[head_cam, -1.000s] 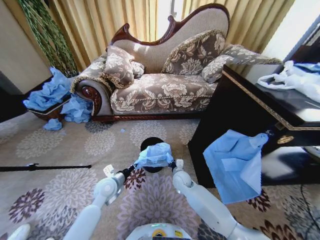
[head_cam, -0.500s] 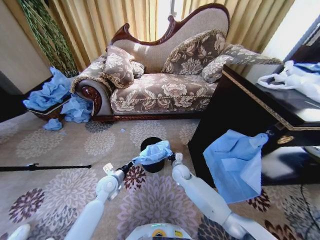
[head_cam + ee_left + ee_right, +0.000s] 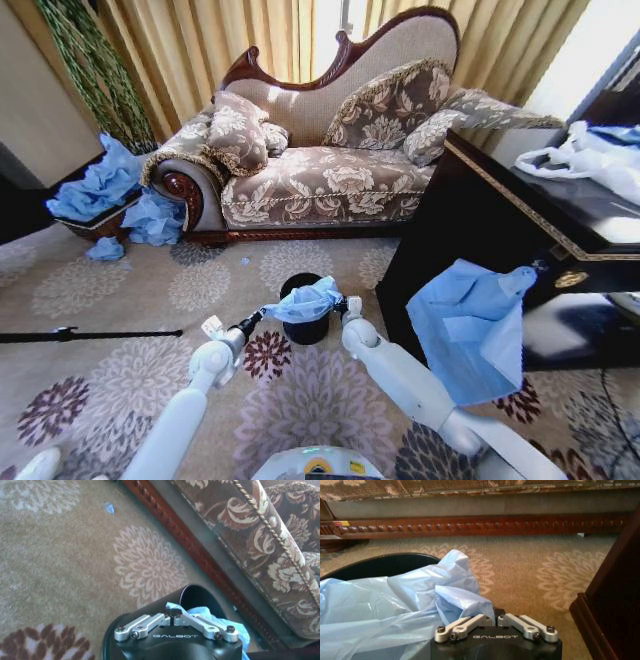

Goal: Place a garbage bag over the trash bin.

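In the lower middle of the head view, the garbage bag is stretched between the two arms, directly above the trash bin standing on the patterned carpet. The left tool is clamped on the bag's left edge; in the left wrist view its fingers meet on a pinch of blue film just beside the bin's open rim. The right tool is clamped on the opposite edge, and in the right wrist view bunched plastic rises from between its closed fingers, with the bin's dark rim behind it.

The bag looks crumpled rather than spread, so its mouth may not be open wide enough to pass over the rim; lowered like this, it could simply settle on top as a wad. The thin film could also slip or tear from either pinch if pulled taut, and a snagged edge could tip the light bin.

The bag's mouth is hard to make out, and the bag covers the near part of the bin in the head view. The right wrist view cuts off the bin's base.
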### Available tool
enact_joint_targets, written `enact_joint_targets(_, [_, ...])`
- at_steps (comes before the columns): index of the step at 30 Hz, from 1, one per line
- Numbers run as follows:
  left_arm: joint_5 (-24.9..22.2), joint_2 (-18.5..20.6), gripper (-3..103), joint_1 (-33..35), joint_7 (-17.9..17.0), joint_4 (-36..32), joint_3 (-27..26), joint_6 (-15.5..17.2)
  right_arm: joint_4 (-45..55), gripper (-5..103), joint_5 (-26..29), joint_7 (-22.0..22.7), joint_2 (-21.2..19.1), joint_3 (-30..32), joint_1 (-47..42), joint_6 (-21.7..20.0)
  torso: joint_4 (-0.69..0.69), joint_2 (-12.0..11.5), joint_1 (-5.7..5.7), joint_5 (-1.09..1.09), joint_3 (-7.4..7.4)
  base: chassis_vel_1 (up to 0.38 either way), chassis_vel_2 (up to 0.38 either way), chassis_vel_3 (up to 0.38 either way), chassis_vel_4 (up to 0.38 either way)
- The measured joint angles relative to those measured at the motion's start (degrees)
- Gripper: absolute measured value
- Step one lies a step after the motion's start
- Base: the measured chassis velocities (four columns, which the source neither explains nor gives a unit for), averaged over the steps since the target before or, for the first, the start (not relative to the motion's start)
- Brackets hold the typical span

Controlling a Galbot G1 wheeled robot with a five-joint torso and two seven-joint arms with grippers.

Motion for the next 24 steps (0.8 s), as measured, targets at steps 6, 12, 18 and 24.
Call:
enact_joint_targets(6, [0.1, 0.0, 0, 0.3, 0.6, 0.3, 0.0, 0.0, -0.8, 0, 0.5, -0.5, 0.1, -0.4, 0.7, -0.3, 0.0, 0.0, 0.0, 0.0, 0.0, 0.0, 0.0, 0.0, 0.0])
enact_joint_targets(12, [0.3, 0.0, 0, 0.4, 0.9, 0.8, -0.2, 0.0, -1.6, 0, 0.4, -0.9, 0.5, -0.5, 1.1, -0.4, 0.01, 0.0, 0.0, 0.0, 0.0, 0.0, 0.0, 0.0, 0.0])
enact_joint_targets(18, [0.5, -0.3, 0, 1.3, 1.1, -0.1, -0.1, 0.4, 1.0, 0, 1.3, -0.1, -1.2, -1.1, 0.3, -0.9, 0.0, 0.0, 0.0, 0.01, 0.0, 0.0, 0.0, 0.0, 0.0])
enact_joint_targets(24, [1.3, -0.6, 7, 2.3, 1.6, -1.2, -0.1, 1.8, 3.3, 0, 2.2, 1.2, -2.2, -1.5, -0.2, -1.2, 0.0, 0.0, 0.0, 0.01, -0.01, 0.0, 0.0, 0.0, 0.0])
